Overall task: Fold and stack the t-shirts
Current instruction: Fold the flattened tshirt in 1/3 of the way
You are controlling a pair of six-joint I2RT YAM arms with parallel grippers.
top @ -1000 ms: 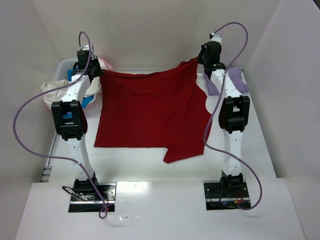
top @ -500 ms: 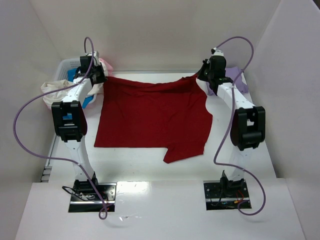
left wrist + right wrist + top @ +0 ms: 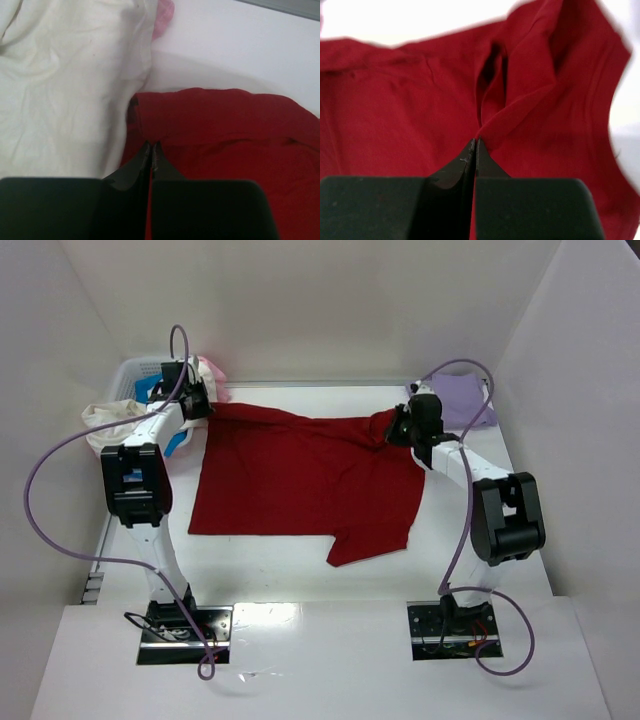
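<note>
The dark red t-shirt point(image 3: 300, 480) lies spread across the middle of the tabletop point(image 3: 270, 565), with its far edge held at both corners. The left tool point(image 3: 151, 147) is clamped together on the far-left corner fold, just beside the cream-white t-shirt point(image 3: 60, 100) that spills from the basket point(image 3: 135, 370). The right tool point(image 3: 474, 145) is pinched tight on a bunched fold at the far-right edge. The lavender t-shirt point(image 3: 462, 400) sits in the far right corner, near that tool but apart from it. Bare tabletop runs along the near hem and the right side, while the basket crowds the far left.
</note>
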